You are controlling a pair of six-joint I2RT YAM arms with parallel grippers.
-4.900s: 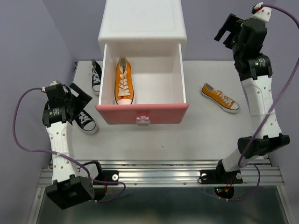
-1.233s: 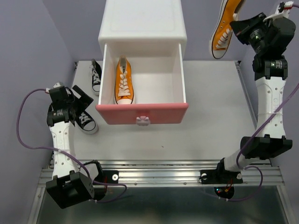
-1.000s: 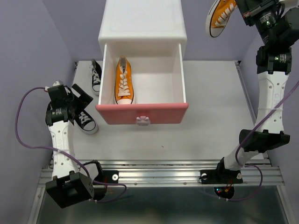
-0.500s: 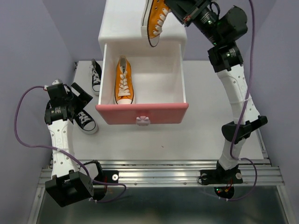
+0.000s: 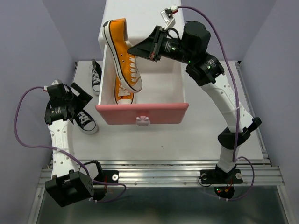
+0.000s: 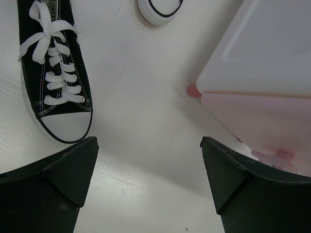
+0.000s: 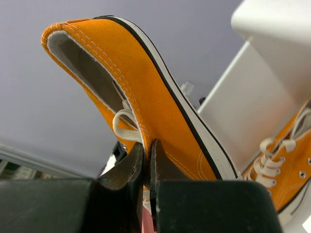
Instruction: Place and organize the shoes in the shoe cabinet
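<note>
Right hand (image 5: 138,50) gripping orange sneaker (image 5: 122,53) over open drawer (image 5: 142,113), left hand (image 5: 82,102) near black sneaker (image 5: 86,122)

Top view: the held orange sneaker (image 5: 120,46) covers the second orange sneaker (image 5: 124,97) in the drawer (image 5: 142,113), toe excepted. The shoe cabinet (image 5: 140,10) is cut by the upper edge. Left wrist view: the far black sneaker (image 6: 160,7) shows its toe cap only; the near black sneaker (image 6: 56,73) loses its heel to the frame edge.
</note>
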